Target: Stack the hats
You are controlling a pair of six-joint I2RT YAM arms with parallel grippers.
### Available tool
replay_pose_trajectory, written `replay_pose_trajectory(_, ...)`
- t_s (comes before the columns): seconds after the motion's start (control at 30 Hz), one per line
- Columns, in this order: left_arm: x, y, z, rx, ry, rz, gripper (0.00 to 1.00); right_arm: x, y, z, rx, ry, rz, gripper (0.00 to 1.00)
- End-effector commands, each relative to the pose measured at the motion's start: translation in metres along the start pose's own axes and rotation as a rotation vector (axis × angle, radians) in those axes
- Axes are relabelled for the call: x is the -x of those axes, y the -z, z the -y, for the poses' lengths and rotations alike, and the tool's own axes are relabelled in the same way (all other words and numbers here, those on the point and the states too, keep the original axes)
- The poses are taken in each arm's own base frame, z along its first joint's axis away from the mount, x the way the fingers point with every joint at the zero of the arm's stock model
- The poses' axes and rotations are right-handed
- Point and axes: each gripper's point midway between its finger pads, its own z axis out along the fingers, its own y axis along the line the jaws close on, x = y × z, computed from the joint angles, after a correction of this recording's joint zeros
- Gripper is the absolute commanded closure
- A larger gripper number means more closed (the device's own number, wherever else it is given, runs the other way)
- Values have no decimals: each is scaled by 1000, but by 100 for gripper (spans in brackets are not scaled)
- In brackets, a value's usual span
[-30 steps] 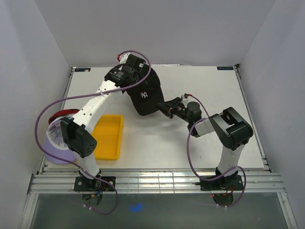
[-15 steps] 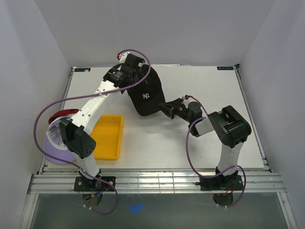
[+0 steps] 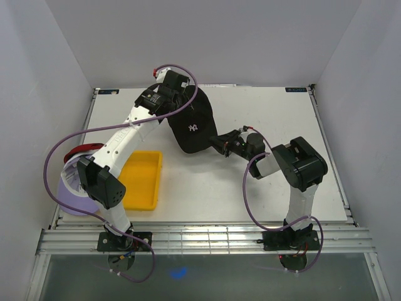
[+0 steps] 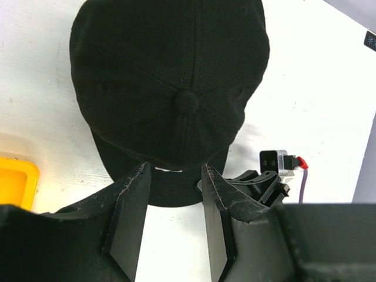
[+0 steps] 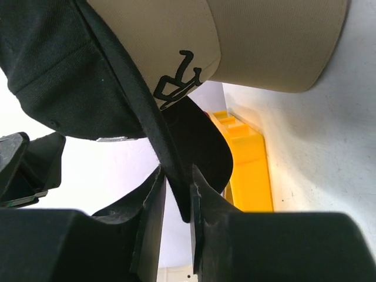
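A black hat [image 3: 191,127] with a white NY logo sits at the table's middle back, draped over a tan hat [image 5: 270,35] that shows only in the right wrist view. My right gripper [image 3: 217,140] is shut on the black hat's brim [image 5: 170,153], coming in from the right. My left gripper [image 4: 175,171] hangs open just above the black hat's crown [image 4: 185,101], nothing between its fingers. A lavender tray with a dark red and white hat [image 3: 84,150] lies at the left table edge.
A yellow tray [image 3: 143,179] lies left of centre, between the left arm's base and the black hat. White walls close in the table on three sides. The left arm's purple cable [image 3: 69,141] loops over the left side.
The black hat has shifted slightly to the right and nearer, and the right arm's elbow has edged left. The left gripper stays over the crown.
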Motion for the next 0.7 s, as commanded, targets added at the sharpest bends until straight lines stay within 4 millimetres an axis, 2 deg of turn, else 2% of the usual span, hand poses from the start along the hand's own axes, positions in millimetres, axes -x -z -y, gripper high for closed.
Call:
replay_pose_trajectory(0.0,22,28,3,-48,21,68,49,17,7,73,-248,-115,67,75)
replay_pose_trajectory(0.1,21,26,1,-46,20,63,49,18,6,74,-258,-102,65,69)
replay_pose_trajectory(0.4,18,28,-10,-39,27,62,48,23,3,84,-297,-98,62,59)
replay_pose_trajectory(0.67,21,33,-16,-43,33,69,48,26,-4,79,-296,-71,58,53)
